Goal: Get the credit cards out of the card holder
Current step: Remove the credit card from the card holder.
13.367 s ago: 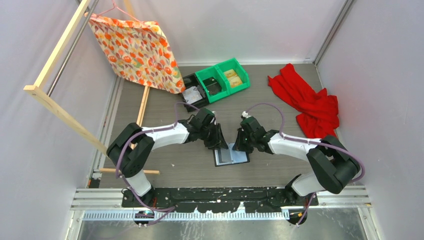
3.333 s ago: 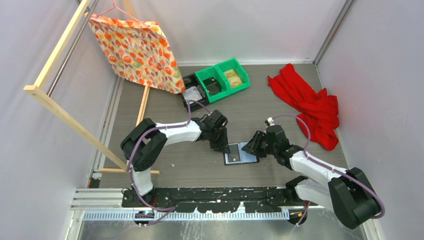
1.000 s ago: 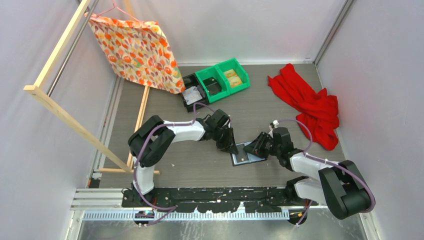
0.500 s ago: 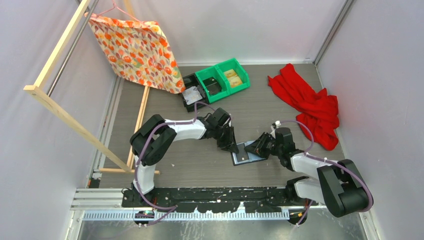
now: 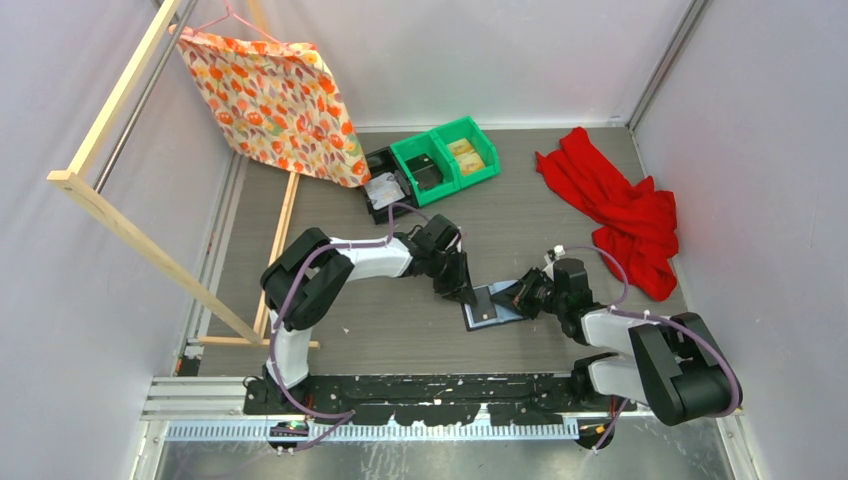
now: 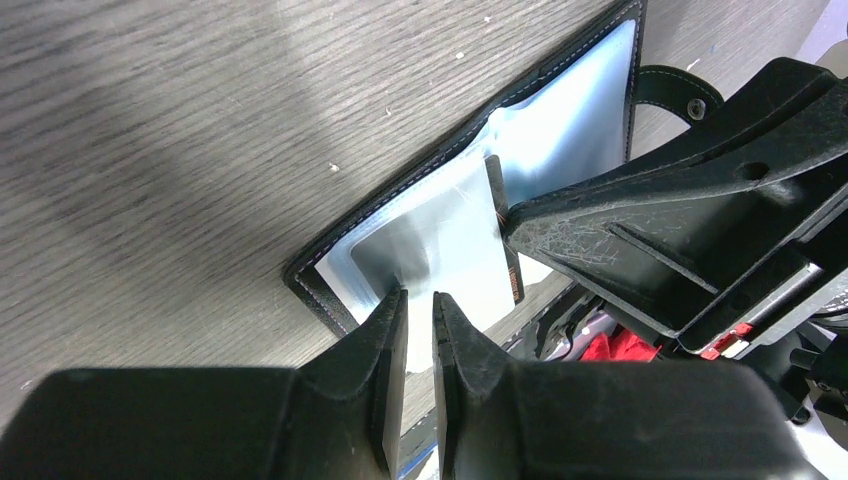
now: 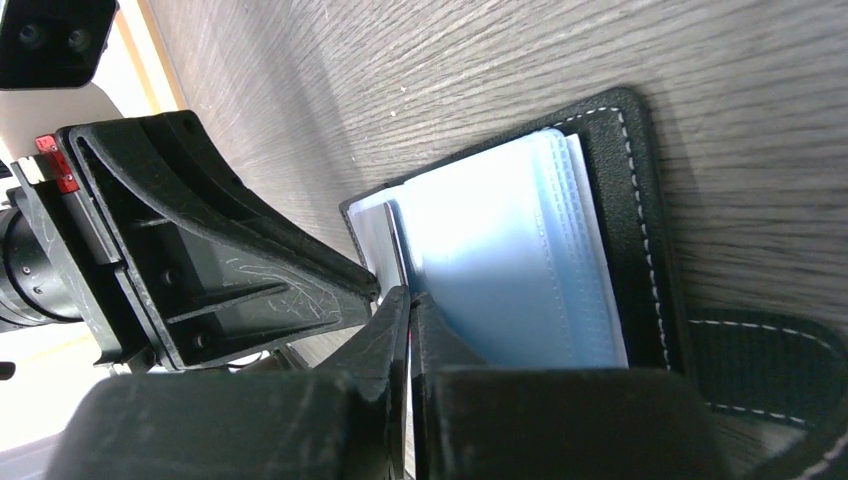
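Note:
The black card holder (image 5: 490, 310) lies open on the table between both arms, its pale glossy sleeves facing up. In the left wrist view my left gripper (image 6: 418, 300) is shut to a narrow slit on a sleeve at the card holder's (image 6: 325, 290) near corner. One credit card (image 6: 503, 235) sticks out of its sleeve near the fold, showing a dark stripe. My right gripper (image 7: 410, 297) is shut on that thin card (image 7: 393, 240), beside the stacked sleeves of the card holder (image 7: 640, 200). From above, the left gripper (image 5: 468, 296) and right gripper (image 5: 518, 298) meet over the holder.
Green bins (image 5: 445, 160) and a black bin (image 5: 385, 188) stand behind the arms. A red cloth (image 5: 620, 210) lies crumpled at the right. A patterned fabric (image 5: 275, 100) hangs from a wooden rack (image 5: 130, 240) on the left.
The right gripper's jaws have stayed shut. The left gripper and the card holder have moved a little to the right.

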Controlling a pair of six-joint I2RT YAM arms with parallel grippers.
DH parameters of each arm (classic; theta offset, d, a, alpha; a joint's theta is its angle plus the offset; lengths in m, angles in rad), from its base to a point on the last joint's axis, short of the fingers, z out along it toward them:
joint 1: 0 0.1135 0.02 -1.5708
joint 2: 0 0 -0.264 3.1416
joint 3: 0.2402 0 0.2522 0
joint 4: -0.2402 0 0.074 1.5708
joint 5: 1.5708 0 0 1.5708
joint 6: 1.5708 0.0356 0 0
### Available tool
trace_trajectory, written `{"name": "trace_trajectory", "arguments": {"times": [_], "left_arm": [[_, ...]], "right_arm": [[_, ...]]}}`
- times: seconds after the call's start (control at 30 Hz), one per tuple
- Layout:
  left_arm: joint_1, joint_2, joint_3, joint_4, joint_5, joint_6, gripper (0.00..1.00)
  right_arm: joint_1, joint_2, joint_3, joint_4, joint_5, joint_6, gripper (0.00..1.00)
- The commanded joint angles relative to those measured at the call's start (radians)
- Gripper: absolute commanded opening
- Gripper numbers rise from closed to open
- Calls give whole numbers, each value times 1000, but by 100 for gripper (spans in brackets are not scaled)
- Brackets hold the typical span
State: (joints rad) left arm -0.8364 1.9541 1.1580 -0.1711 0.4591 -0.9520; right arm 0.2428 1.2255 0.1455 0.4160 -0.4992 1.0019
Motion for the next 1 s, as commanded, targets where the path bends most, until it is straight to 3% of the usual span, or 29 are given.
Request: {"name": "trace_trajectory", "arguments": {"times": [0.0,0.4,0.97], "left_arm": [[2,43,2,-31,-62,41,17],[15,24,-26,-50,-68,57,17],[69,61,4,-71,-79,102,17]], "right_arm": [[-4,22,-4,85,-48,20,1],[-25,-117,-7,-114,11,-68,1],[-27,-166,-18,-154,92,-45,1]]}}
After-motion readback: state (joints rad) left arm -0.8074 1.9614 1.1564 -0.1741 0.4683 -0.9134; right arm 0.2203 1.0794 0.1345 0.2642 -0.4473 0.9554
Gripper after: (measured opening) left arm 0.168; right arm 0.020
